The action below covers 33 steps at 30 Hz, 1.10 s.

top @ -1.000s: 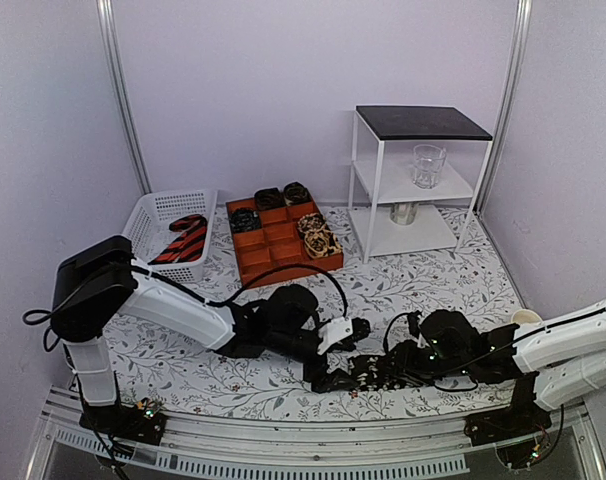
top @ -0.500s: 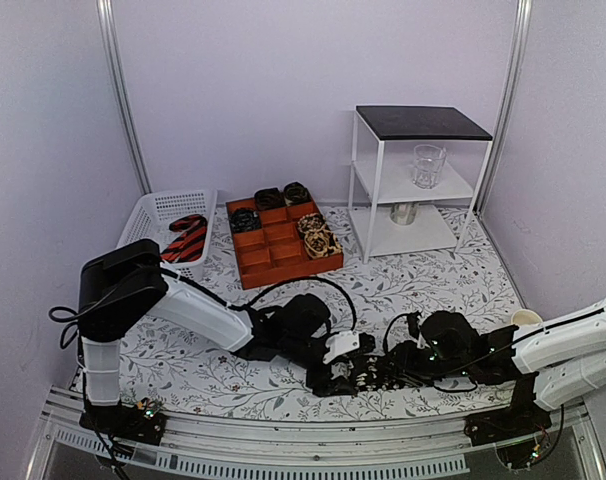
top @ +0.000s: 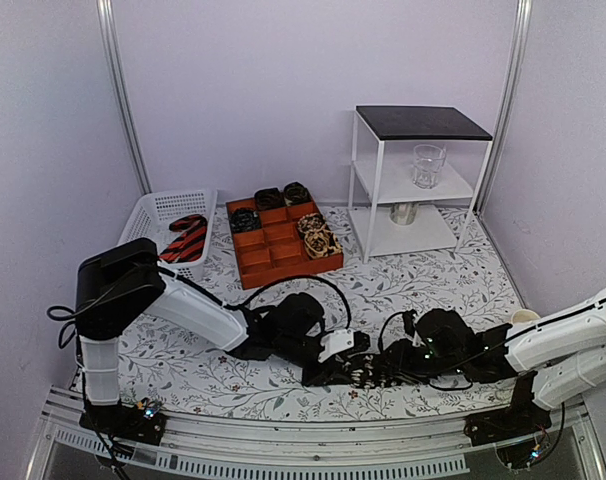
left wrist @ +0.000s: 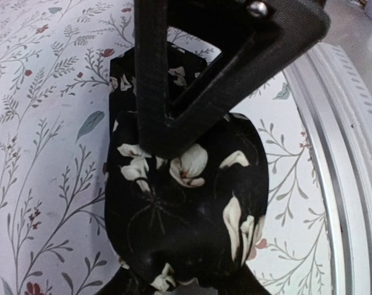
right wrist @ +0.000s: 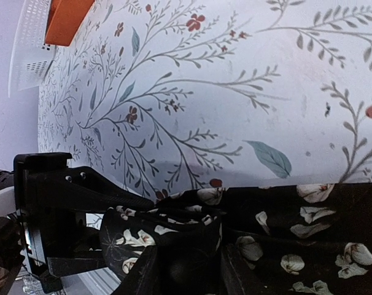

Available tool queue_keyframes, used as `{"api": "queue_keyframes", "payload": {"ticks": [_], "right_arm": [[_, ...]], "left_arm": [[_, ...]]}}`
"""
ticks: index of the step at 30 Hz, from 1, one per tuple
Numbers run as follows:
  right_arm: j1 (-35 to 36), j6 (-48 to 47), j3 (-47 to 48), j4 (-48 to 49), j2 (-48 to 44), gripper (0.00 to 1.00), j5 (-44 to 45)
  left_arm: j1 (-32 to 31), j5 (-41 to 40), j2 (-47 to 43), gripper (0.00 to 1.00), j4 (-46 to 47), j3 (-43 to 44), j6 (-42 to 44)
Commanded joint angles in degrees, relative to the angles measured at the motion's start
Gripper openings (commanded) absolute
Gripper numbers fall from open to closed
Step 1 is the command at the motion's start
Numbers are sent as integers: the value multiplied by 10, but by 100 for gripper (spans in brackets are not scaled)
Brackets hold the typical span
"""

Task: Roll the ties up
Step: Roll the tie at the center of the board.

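Note:
A black tie with pale flowers [top: 364, 373] lies near the table's front edge, one end wound into a coil [left wrist: 186, 203]. My left gripper [left wrist: 186, 278] is shut on the coil, a finger pressed to each side. My right gripper [right wrist: 186, 265] is shut on the same coil [right wrist: 174, 239] from the opposite side. Its finger [left wrist: 154, 80] crosses the top of the left wrist view. The unrolled strip [right wrist: 315, 239] runs away along the cloth. From above, the left gripper [top: 339, 366] and the right gripper [top: 385, 372] meet tip to tip.
An orange compartment tray [top: 275, 256] at the back holds rolled ties [top: 318, 236]. To its left, a white basket [top: 151, 213] contains a red-and-black striped tie [top: 183, 240]. A white shelf unit [top: 368, 190] with a glass [top: 428, 165] stands back right. The metal table rail [left wrist: 352, 184] runs close by.
My left arm has lowered to the coil and its jaws have come in from wide open onto it. The right gripper has kept its hold and place.

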Motion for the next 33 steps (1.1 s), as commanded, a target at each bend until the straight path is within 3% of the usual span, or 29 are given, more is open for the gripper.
{"api": "queue_keyframes", "payload": {"ticks": [1,4,6,12,21,25,30,33], "right_arm": [[-21,-38,36,5,46,33,-11],[-37,-54,61,24,82,33,-33],[-40,-63,79,29,106,32,-42],[-45,-66,100,34,137,31,-47],[-50,-70,92,33,130,31,-46],[-49,-67,89,26,122,31,-46],[-49,-61,78,18,114,31,-35],[-49,-61,74,16,120,31,-36]], "left_arm": [[27,-56,-21,34,11,-33,-15],[41,-62,-32,35,26,-55,-20],[47,-63,-52,48,27,-66,-23],[50,-60,-76,68,10,-82,-31],[52,-80,-149,68,54,-164,-95],[59,-81,-166,60,79,-191,-128],[64,-90,-140,27,93,-181,-175],[65,-64,-111,13,99,-161,-196]]}}
